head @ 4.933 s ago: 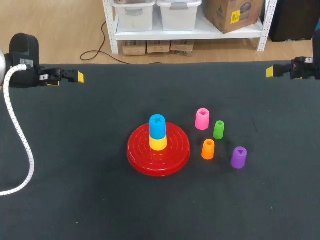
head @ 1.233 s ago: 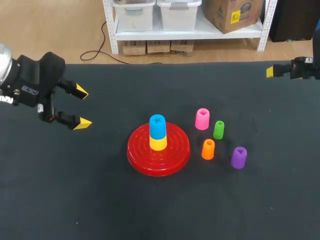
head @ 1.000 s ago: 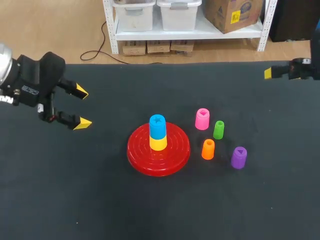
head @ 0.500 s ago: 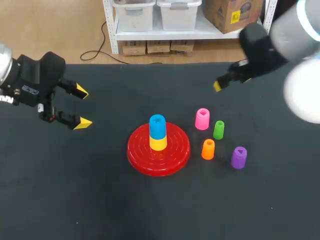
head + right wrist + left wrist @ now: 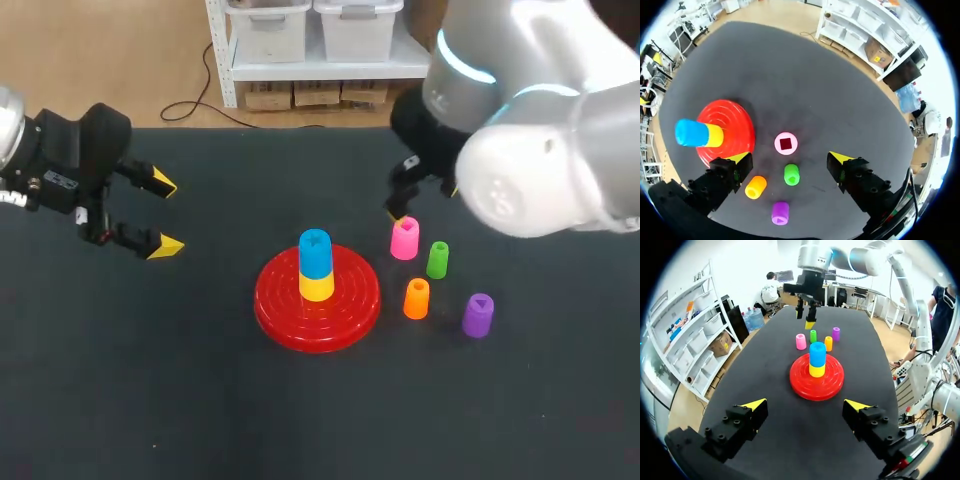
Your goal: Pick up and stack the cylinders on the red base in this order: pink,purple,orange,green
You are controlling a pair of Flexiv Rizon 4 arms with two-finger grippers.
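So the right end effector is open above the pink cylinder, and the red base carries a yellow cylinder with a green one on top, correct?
Not quite: the head view shows a blue cylinder on top of the yellow cylinder on the red base; the green cylinder stands on the table. The right end effector is indeed open above the pink cylinder.

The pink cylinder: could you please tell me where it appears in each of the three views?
Head view: the pink cylinder stands right of the red base.
Left wrist view: pink cylinder far ahead of the left gripper, just beyond the red base.
Right wrist view: pink cylinder just ahead of the open right gripper, untouched.
Shared landmark: the red base.
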